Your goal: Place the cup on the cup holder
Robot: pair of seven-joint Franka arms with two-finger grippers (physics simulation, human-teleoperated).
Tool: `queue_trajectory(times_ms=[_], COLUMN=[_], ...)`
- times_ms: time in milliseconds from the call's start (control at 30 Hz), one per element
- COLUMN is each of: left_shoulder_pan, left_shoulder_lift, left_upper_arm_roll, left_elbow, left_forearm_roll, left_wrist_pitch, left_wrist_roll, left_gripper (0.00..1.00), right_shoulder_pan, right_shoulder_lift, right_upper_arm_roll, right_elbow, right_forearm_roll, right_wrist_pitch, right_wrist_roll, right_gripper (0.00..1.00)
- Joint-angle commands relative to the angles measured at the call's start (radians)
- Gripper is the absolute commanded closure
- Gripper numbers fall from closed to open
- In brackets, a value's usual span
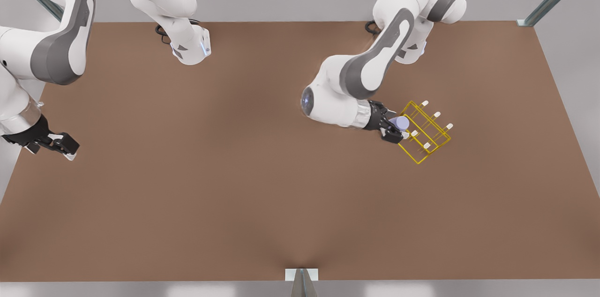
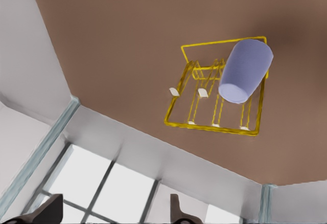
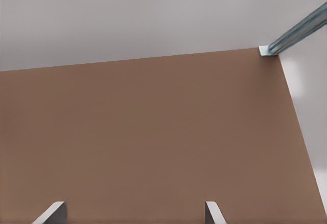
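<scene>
In the front view the left gripper [image 1: 394, 126] sits at the near edge of the yellow wire cup holder [image 1: 407, 152], on the front view's right side of the brown table [image 1: 234, 170]. The lavender cup [image 1: 401, 122] is right at its fingertips, over the rack's corner nearest the arm. The right gripper [image 1: 61, 144] hangs low at the front view's far left, well apart from the work and waiting.

In the left wrist view the cup [image 2: 245, 70] lies tilted over one end of the cup holder [image 2: 214, 128], its narrow closed base toward the camera and its mouth toward the pegs. The dark fingers [image 2: 179, 208] are spread wide, with nothing between them. From here I cannot tell whether the cup has fully seated on a peg or only leans on the wires.

In the right wrist view the right gripper's fingers [image 3: 212, 213] are also spread wide, over bare table.

The step in hand looks like the release and withdrawal. To do it well, the left gripper should back straight away along its own approach line with the fingers kept wide, so that neither pad brushes the cup or hooks the thin wire. The rack looks light, so a nudge could slide it.
</scene>
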Motion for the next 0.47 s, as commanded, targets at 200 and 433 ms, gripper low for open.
queue_trajectory(times_ms=[200, 433], left_shoulder_pan=[0.402, 0.402], left_shoulder_lift=[-0.418, -0.442], left_upper_arm_roll=[0.034, 0.031], left_elbow=[-0.132, -0.177], left_forearm_roll=[-0.752, -0.726], left_wrist_pitch=[0.151, 0.181], left_wrist_roll=[-0.766, -0.764], left_gripper=[0.00, 0.00], right_shoulder_pan=[0.007, 0.017], right_shoulder_lift=[-0.001, -0.003], right_upper_arm_roll=[0.002, 0.063], right_elbow=[-0.001, -0.006], right_forearm_roll=[0.001, 0.009], right_wrist_pitch=[0.000, -0.038], right_wrist_roll=[0.000, -0.012], right_gripper=[0.00, 0.00])
